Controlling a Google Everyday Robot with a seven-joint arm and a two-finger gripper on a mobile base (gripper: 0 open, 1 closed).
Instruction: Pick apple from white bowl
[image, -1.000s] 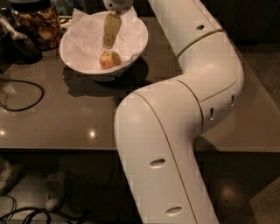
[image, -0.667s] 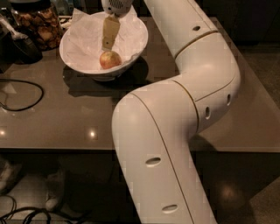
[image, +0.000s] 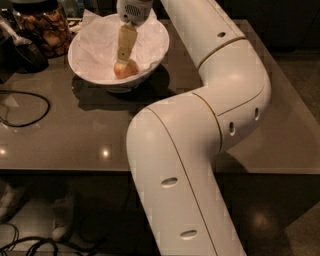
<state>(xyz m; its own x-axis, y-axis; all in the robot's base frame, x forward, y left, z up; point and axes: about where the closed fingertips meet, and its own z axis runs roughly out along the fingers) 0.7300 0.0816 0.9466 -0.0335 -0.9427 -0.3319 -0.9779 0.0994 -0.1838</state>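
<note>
The apple (image: 125, 70), small and yellow-orange with a red blush, lies at the bottom of the white bowl (image: 152, 67), which is lined with crinkled white paper and stands at the back left of the table. My gripper (image: 125, 59) reaches down into the bowl from above and sits right on top of the apple, touching or nearly touching it. My large white arm (image: 200, 125) fills the middle and right of the view.
A glass jar of brown snacks (image: 42, 25) stands just left of the bowl. A dark object (image: 22, 55) lies below the jar. A black cable (image: 27, 107) loops on the grey table (image: 75, 140), whose front edge runs across the lower part of the view.
My arm's elbow has shifted slightly left. The gripper has sunk a little lower onto the apple. The apple and the bowl have not moved.
</note>
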